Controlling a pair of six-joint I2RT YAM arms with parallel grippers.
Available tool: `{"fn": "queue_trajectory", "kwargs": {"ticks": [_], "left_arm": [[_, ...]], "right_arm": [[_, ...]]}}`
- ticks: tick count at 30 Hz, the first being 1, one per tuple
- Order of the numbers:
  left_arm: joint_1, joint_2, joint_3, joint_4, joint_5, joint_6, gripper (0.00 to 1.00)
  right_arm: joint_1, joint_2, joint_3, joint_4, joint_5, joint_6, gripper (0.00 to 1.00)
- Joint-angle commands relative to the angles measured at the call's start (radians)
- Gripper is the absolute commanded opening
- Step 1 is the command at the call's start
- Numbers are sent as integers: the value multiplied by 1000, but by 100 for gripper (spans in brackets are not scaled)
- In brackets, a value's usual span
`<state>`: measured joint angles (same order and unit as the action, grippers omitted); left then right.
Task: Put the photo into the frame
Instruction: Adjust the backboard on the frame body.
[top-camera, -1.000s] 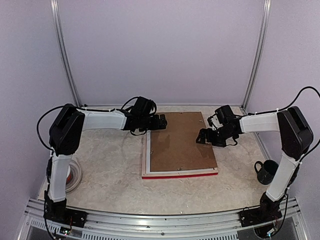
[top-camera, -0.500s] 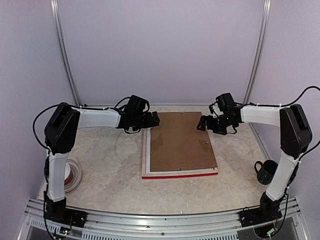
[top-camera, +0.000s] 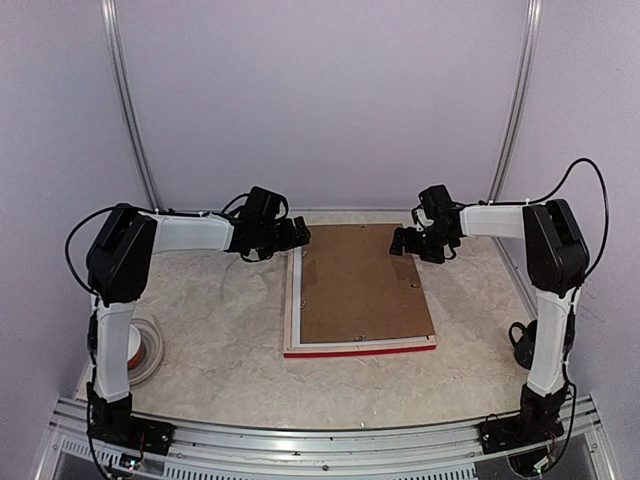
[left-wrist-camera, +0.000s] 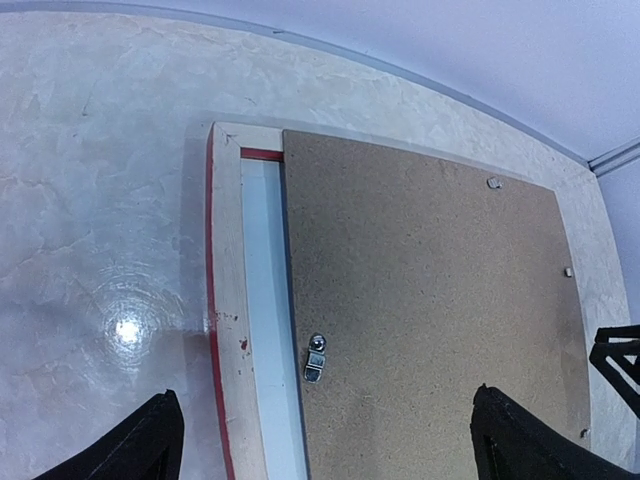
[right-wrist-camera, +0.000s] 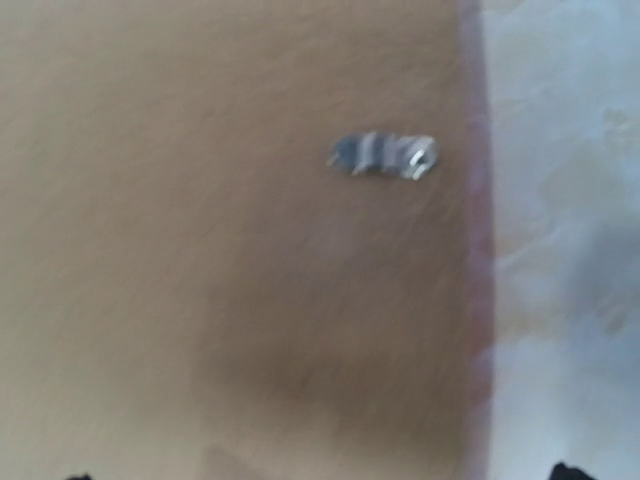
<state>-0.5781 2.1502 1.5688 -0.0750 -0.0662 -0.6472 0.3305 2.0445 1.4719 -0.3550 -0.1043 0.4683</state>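
while the frame (top-camera: 292, 300) lay face down on the table (top-camera: 220, 330) with its long axis running away from the arms, the left fingers (left-wrist-camera: 145, 445) hung wide apart and empty by its far left corner, and the right fingers (top-camera: 402, 244), equally wide and empty, hovered over its far right edge, so neither arm looked clearly nearer. on top of the frame lay only the brown backing board (top-camera: 360, 285), with a pale strip bare along its left. the photo was nowhere in sight, perhaps beneath that board.
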Motion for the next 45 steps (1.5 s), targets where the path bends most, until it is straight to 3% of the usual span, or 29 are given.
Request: {"fn": "queue_trajectory", "kwargs": {"ticks": [1, 26, 45], "left_arm": [[0, 19, -1, 24, 24, -8, 99], [1, 37, -28, 47, 46, -25, 99], [-2, 60, 2, 44, 60, -31, 99]], "right_arm": [[-19, 61, 85, -12, -13, 0, 99], [37, 122, 146, 14, -116, -29, 99], [61, 72, 78, -24, -62, -25, 99]]}}
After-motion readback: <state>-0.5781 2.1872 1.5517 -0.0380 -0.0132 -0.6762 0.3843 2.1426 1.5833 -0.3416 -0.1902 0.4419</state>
